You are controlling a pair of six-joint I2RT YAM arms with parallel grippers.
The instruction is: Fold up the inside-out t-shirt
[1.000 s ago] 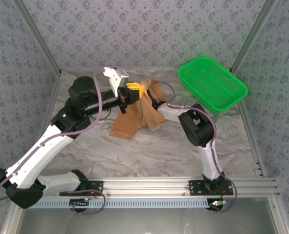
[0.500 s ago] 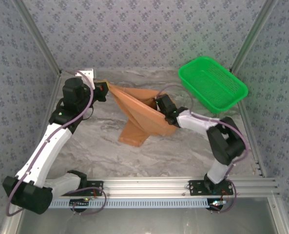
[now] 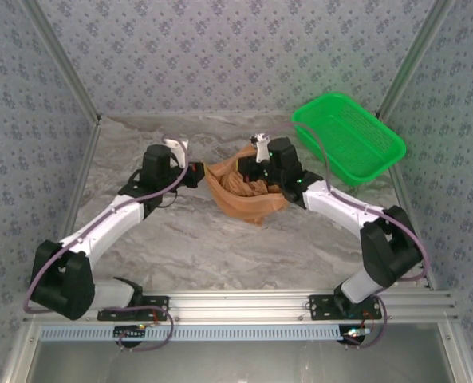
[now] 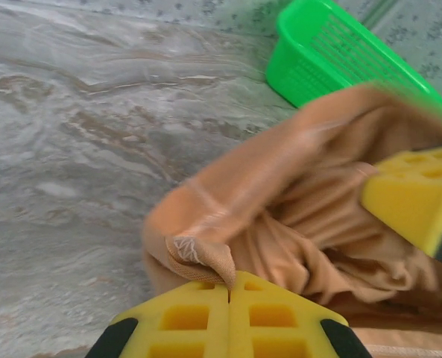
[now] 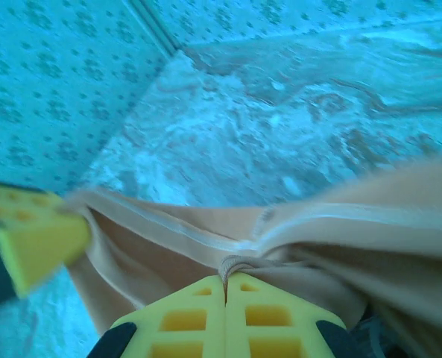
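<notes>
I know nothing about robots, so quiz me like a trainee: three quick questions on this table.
1. True or false: the orange-tan cloth t-shirt lies inside the green plastic mesh basket.
2. How many arms pinch the t-shirt? A none, B one, C both.
3. Fill in: the basket stands at the far ___ corner of the marbled grey table.
Key: 1 false, it is bunched between the arms. 2 C, the left arm's yellow fingers and the right arm's yellow fingers are shut on it. 3 right.

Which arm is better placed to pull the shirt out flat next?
Probably left. The left gripper is shut on an edge of the t-shirt with bare table on its side; the right gripper, also shut on cloth, has the green basket close by.
</notes>
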